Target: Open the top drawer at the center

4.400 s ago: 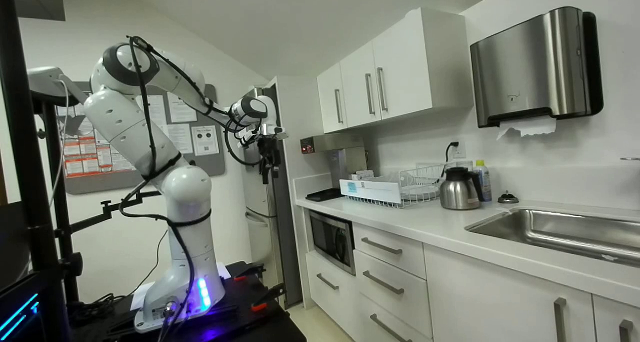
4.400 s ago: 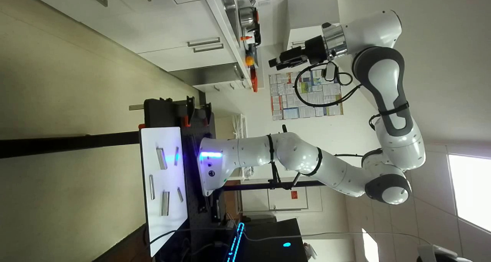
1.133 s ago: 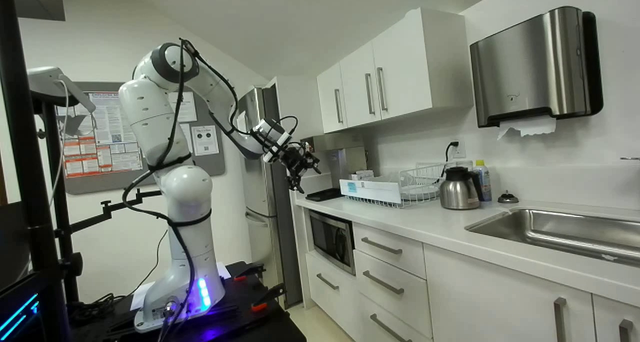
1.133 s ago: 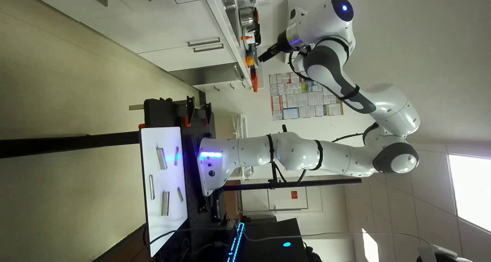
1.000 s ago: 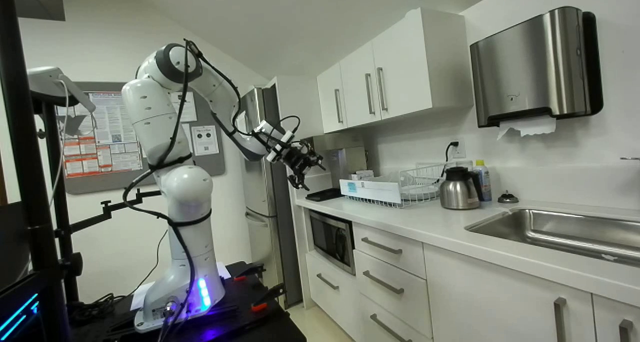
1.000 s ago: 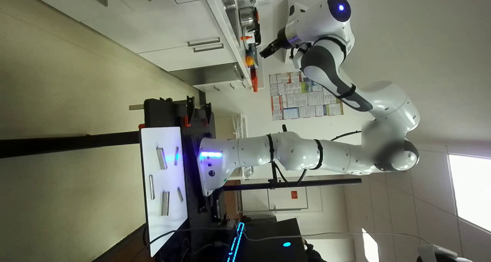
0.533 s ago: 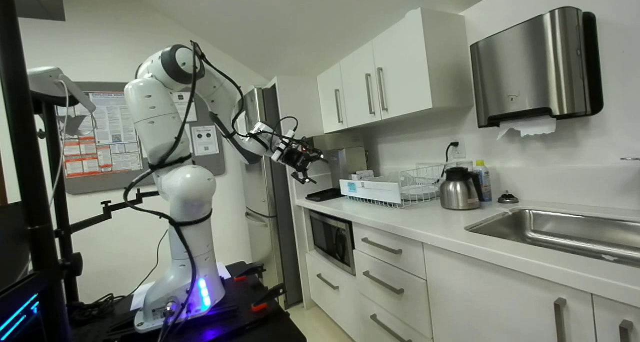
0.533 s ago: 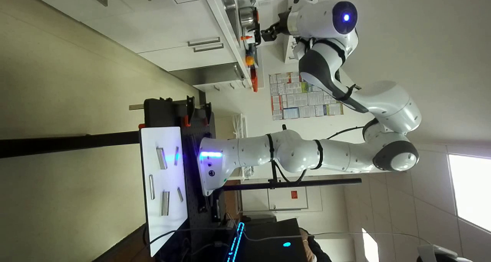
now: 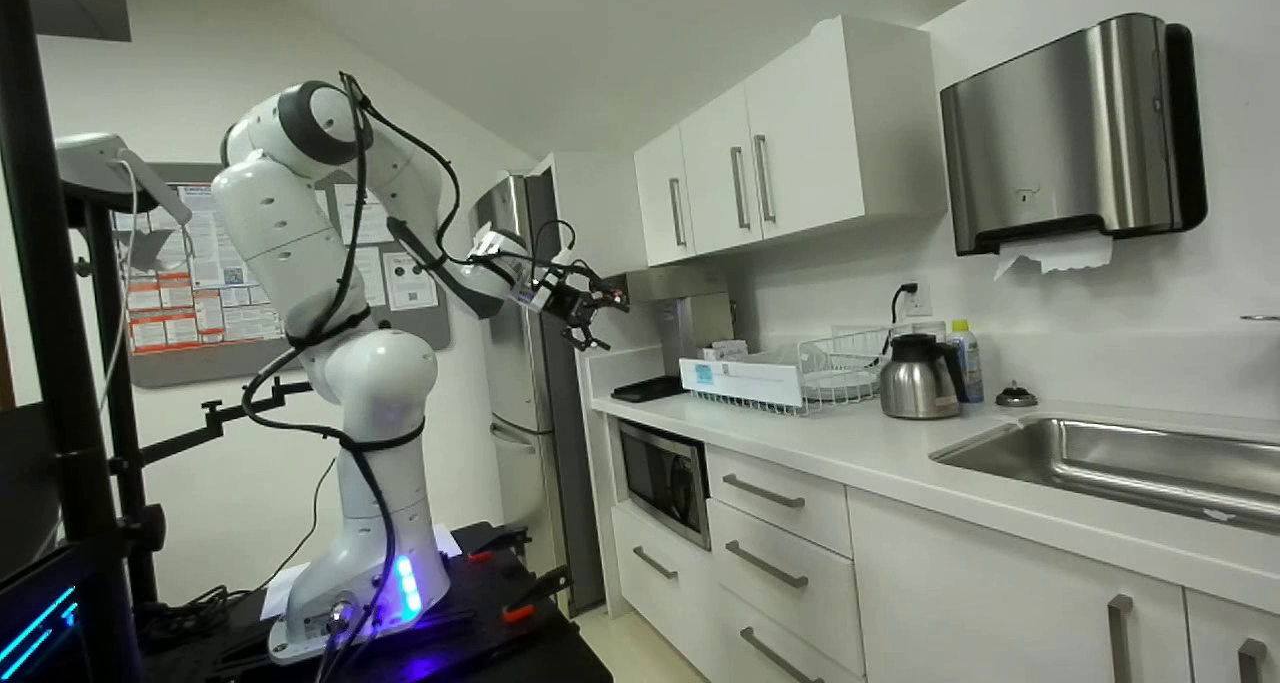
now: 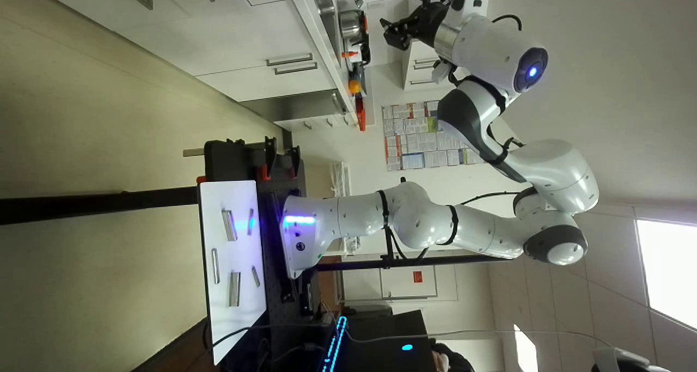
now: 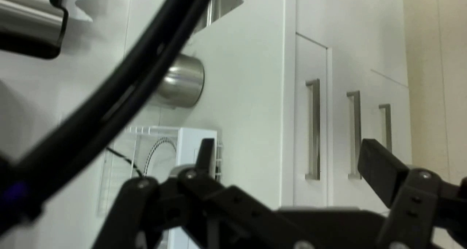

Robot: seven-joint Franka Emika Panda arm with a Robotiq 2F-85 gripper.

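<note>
Top drawer (image 9: 765, 507) is closed. End effector (image 11: 287, 149) is spread wide, grips nothing, and hangs well apart from the bar handle (image 11: 316, 130).

A ceiling panel (image 10: 672, 268) burns out to white in an exterior view, a blue lamp (image 9: 407, 588) glows on the base (image 9: 345, 573), glare streaks the dispenser (image 9: 1060, 133), and in the wrist view the near cable (image 11: 85, 117) is blurred.

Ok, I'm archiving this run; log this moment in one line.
pincer: open, holding nothing | top drawer: closed | bar handle: ungrasped | opening: not begun
</note>
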